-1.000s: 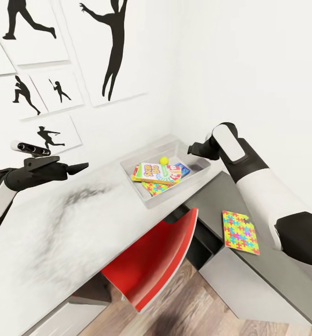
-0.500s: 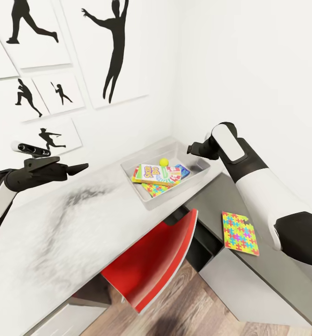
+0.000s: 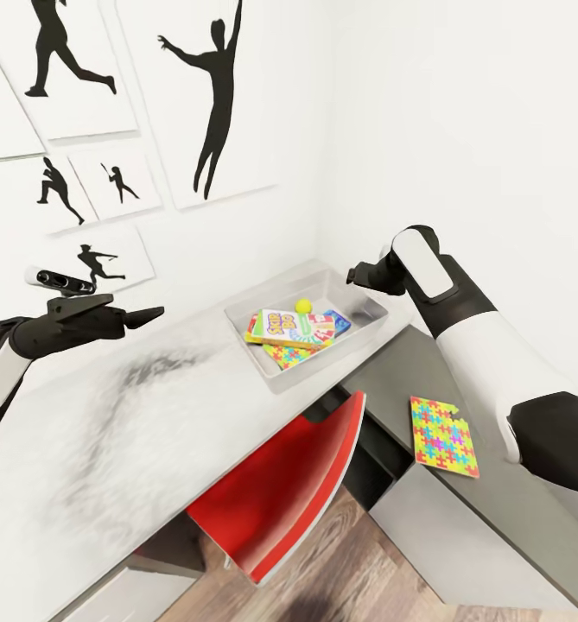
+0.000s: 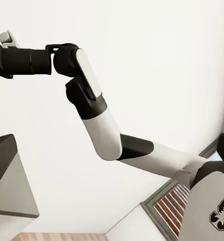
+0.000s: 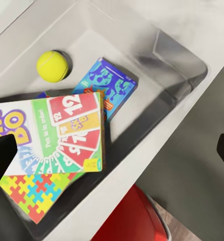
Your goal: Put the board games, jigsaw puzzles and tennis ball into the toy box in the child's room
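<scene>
One jigsaw puzzle (image 3: 444, 435) lies outside, on the lower dark desk (image 3: 496, 501); the toy box (image 3: 371, 304) holds the rest. Right gripper (image 3: 354, 276) spread, empty, above the box; left gripper (image 3: 155, 314) state unclear. Risk: thin board resists pinching, slides off.

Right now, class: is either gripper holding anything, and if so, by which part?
Nothing is held. The left gripper hangs empty above the table; the right gripper hovers open over the toy box.

bright, even, shadowless-looking render; a soft dark smudge mottles the table (image 3: 107, 432) top, wide-angle stretch at the head view's edges, everything sharp.
</scene>
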{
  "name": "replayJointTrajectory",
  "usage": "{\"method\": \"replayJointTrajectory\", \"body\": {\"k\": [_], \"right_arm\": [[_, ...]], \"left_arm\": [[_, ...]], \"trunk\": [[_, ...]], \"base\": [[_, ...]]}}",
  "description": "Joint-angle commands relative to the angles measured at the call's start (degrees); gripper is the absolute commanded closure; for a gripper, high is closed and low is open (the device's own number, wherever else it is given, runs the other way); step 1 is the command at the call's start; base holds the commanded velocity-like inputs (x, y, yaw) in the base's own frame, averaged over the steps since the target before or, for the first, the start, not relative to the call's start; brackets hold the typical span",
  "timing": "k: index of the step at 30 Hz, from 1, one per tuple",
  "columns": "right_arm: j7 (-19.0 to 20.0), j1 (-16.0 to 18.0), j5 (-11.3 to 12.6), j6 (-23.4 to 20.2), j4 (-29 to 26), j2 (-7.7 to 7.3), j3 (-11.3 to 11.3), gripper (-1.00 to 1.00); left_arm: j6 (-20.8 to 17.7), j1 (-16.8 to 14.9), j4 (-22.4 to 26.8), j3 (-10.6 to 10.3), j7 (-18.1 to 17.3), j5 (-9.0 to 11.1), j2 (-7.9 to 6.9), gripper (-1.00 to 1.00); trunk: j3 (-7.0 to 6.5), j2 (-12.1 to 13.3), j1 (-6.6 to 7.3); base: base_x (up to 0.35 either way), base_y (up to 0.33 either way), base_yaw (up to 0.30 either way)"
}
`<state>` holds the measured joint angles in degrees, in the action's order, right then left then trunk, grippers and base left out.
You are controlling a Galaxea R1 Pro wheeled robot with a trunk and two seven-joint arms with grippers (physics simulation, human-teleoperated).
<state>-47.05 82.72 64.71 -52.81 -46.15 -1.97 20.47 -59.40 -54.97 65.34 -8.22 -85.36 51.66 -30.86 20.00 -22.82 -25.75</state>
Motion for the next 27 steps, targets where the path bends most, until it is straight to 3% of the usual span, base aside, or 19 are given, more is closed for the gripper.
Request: {"method": "replayJointTrajectory", "body": {"k": [1, 27], "right_arm": [[-0.61, 0.08, 0.59, -0.03, -0.06, -0.04, 0.27, -1.00], [-0.85, 0.08, 0.68, -0.13, -3.59, -0.12, 0.18, -1.00]], "left_arm": [[-0.60, -0.06, -0.03, -0.16, -0.25, 0.10, -0.15, -1.00], [-0.60, 1.55, 0.00, -0.22, -0.24, 0.00, -0.43, -1.00]], "trunk": [[0.01, -0.11, -0.04], [-2.46, -0.11, -0.04]], "base": [[0.000, 0.000, 0.000], [0.000, 0.000, 0.046]]}}
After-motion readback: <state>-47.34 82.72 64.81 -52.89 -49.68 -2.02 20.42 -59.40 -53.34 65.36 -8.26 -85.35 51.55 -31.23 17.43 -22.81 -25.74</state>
